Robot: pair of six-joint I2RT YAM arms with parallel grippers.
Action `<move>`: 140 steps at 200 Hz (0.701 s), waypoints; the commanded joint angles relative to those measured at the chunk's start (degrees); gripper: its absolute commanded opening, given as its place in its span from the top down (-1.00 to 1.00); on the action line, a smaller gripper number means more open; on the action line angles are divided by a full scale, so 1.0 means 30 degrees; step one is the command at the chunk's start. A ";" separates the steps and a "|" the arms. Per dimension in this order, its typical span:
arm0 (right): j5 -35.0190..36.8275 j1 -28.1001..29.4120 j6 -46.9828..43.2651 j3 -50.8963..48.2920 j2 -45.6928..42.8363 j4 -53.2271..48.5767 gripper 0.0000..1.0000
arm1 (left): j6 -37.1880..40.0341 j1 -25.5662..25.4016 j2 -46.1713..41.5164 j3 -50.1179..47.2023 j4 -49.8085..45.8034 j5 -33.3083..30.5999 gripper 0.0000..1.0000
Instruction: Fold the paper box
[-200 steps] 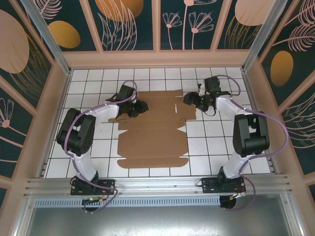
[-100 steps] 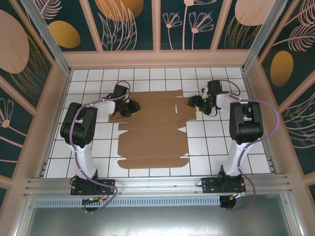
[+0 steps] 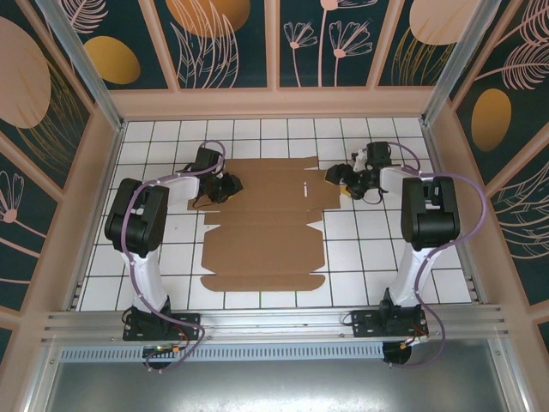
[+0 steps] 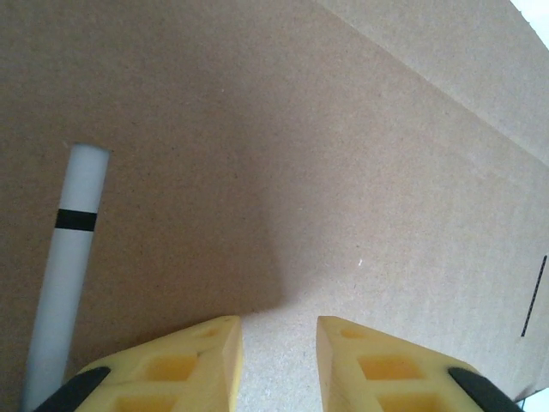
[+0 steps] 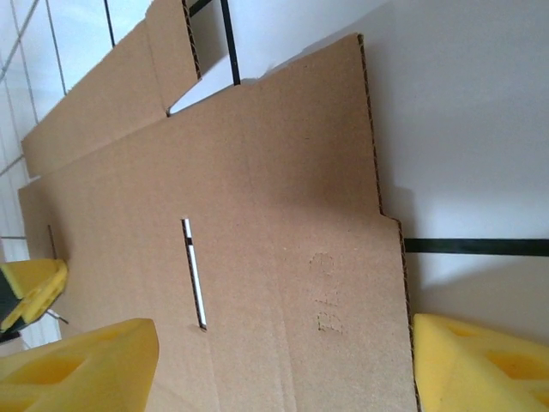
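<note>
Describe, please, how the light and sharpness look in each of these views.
Top view: even light, sharp. Left wrist view: a broad shadow darkens the cardboard ahead of the left gripper. Right wrist view: the tiles look washed out, the near fingers soft.

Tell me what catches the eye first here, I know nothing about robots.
A big flat sheet of brown cardboard, the paper box, lies unfolded in the middle of the white tiled table. Two arms reach in from the near edge, the left gripper at its far left corner and the right gripper at its far right corner, yellow fingers parted. Dark blue walls painted with flowers surround it all.
</note>
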 commanded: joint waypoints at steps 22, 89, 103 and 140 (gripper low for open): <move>-0.4348 0.0144 0.2445 -0.0958 -0.2334 0.2422 -0.51 | -0.0111 -0.0243 0.0707 -0.0429 -0.0474 0.0201 0.41; -0.4641 0.0158 0.3105 -0.1522 -0.2282 0.2890 -0.51 | -0.0145 -0.0222 0.0739 -0.0356 -0.0507 0.0281 0.42; -0.4825 0.0128 0.3148 -0.1711 -0.1793 0.3151 -0.50 | -0.0161 -0.0231 0.0779 -0.0397 -0.0474 0.0347 0.42; -0.6152 0.0126 0.4907 -0.2620 -0.0426 0.5877 -0.51 | -0.0209 -0.0229 0.0795 -0.0386 -0.0415 0.0376 0.42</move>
